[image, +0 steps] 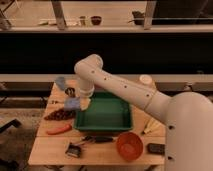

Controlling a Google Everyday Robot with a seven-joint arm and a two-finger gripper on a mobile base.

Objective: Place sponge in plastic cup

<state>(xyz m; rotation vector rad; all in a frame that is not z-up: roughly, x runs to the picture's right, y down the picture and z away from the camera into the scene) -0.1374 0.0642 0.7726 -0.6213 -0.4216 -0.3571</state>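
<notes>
Nearest the camera an orange bowl (130,145) sat at the front of the wooden table (50,150), and behind it lay the green tray (105,115). Beyond the tray's left edge the gripper (75,102) hung at the end of the white arm (120,87), closed on the sponge (73,103), a blue-grey pad held well above the tabletop. The carry step seemed under way: the plastic cup (61,82) stood farther back toward the left rear corner, near a dark metal cup (70,91), so the next move would call for lifting the sponge up and back until it hung over the pale tumbler's mouth, clear of the dark cup, before letting go.
</notes>
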